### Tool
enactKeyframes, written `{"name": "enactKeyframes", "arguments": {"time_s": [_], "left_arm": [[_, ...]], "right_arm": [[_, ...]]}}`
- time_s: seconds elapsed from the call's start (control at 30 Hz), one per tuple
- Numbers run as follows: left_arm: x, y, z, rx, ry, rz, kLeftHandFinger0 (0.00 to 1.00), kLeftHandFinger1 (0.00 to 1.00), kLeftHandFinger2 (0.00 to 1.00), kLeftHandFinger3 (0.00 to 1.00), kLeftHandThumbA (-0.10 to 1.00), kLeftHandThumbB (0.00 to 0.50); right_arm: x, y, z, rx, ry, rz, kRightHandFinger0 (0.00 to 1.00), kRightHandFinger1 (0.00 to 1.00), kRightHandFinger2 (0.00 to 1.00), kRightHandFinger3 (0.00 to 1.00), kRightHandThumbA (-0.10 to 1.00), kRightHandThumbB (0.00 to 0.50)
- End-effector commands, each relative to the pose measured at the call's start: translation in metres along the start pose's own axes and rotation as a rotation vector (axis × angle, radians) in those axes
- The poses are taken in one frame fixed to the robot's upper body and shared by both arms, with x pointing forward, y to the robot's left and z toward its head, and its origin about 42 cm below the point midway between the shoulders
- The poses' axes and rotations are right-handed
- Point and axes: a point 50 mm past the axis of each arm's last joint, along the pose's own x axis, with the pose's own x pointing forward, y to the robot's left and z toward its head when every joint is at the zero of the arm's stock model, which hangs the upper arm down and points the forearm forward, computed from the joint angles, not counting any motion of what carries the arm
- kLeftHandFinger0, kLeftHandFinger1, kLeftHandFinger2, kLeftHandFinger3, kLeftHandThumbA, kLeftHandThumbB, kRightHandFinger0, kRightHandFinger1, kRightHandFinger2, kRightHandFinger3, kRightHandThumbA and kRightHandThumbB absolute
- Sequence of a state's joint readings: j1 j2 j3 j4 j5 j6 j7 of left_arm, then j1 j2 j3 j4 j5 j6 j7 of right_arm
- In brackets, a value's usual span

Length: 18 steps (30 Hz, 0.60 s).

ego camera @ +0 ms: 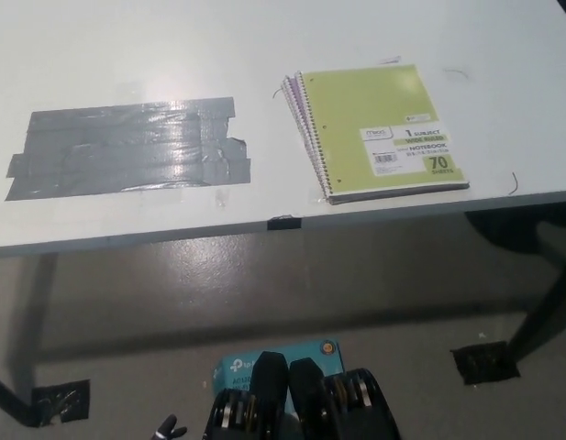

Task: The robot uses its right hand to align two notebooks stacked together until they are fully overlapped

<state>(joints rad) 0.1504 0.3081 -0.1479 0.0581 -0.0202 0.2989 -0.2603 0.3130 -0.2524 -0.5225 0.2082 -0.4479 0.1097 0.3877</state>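
A lime-green spiral notebook (383,128) lies on the white table (127,55), near its front right edge. Under it lies a purple notebook (289,90), of which only a thin strip shows along the spiral side and the near edge. The two are almost overlapped, the lower one sticking out a little to the left. My right hand is out of the picture. Only a small dark tip at the bottom edge may be my left hand (168,427), far below the table.
A wide patch of grey duct tape (127,151) covers the table's left half. A black tape mark (283,223) sits on the front edge. On the floor are a teal box (278,357) and black tape squares (484,362). A dark table leg (544,307) slants at the right.
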Motion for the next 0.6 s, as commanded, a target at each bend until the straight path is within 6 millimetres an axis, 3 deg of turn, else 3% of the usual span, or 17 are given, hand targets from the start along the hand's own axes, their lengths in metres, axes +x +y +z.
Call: {"name": "enactKeyframes", "arguments": {"time_s": [0.0,0.17,0.27,0.37,0.57], "left_arm": [[-0.002,0.006,0.003,0.044,-0.041,-0.019,0.54,0.46,0.50,0.95,1.00,0.500],[0.001,0.007,0.003,0.026,-0.036,-0.015,0.47,0.45,0.50,0.93,1.00,0.500],[0.004,0.009,0.004,0.041,-0.031,-0.015,0.49,0.48,0.53,0.96,1.00,0.500],[0.005,0.012,0.006,0.003,-0.025,-0.003,0.45,0.45,0.50,0.97,1.00,0.500],[0.004,0.017,0.000,0.028,-0.005,0.014,0.48,0.46,0.49,0.96,1.00,0.500]], "right_arm": [[0.002,-0.021,0.005,-0.133,-0.106,-0.071,1.00,1.00,1.00,1.00,0.40,0.198],[-0.001,-0.024,0.015,-0.174,-0.120,-0.037,1.00,1.00,1.00,1.00,0.38,0.211],[-0.001,-0.027,0.020,-0.222,-0.116,-0.025,1.00,1.00,1.00,1.00,0.41,0.188],[0.011,-0.026,0.026,-0.233,-0.108,-0.009,1.00,1.00,1.00,1.00,0.37,0.188],[0.008,-0.020,0.039,-0.292,-0.122,0.028,1.00,1.00,1.00,1.00,0.46,0.201]]}}
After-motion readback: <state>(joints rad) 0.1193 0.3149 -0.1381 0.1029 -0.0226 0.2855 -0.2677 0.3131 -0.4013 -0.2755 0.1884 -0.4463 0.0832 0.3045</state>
